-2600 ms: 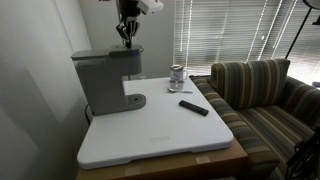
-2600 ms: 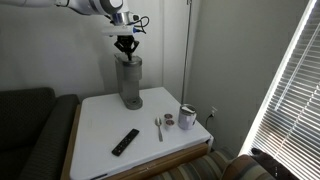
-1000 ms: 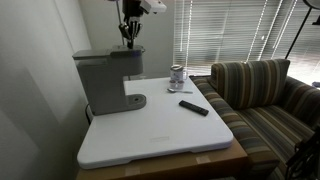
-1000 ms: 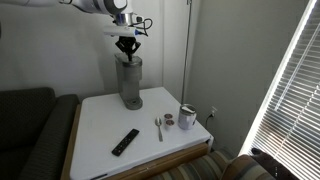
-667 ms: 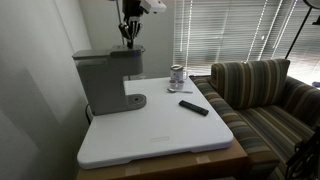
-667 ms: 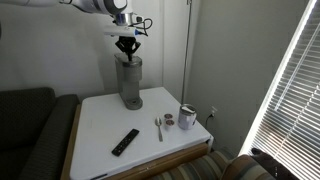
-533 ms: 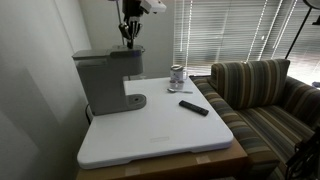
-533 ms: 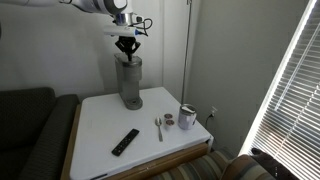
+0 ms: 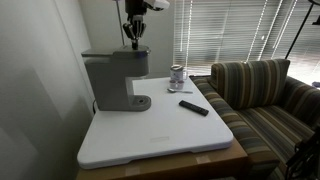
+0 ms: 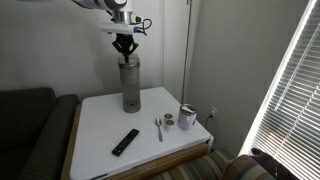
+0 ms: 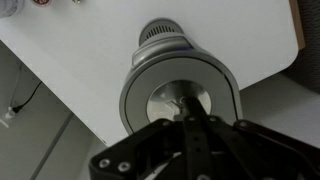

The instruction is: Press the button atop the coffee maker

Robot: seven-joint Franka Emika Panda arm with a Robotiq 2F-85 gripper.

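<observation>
The grey coffee maker stands at the back of the white table in both exterior views. My gripper hangs straight down over its brew head, fingers shut together and holding nothing. In an exterior view the fingertips are at the machine's top. The wrist view looks down on the round grey top with its shiny round button. The shut fingertips sit over the button's near part. Whether they touch it is hidden.
A black remote, a spoon and a white mug lie on the white table. A striped couch stands beside it. A wall and window blinds are close behind.
The coffee maker has shifted and turned a little on the table, toward the mug side. My gripper has moved the same way with it and stays shut over the top.
</observation>
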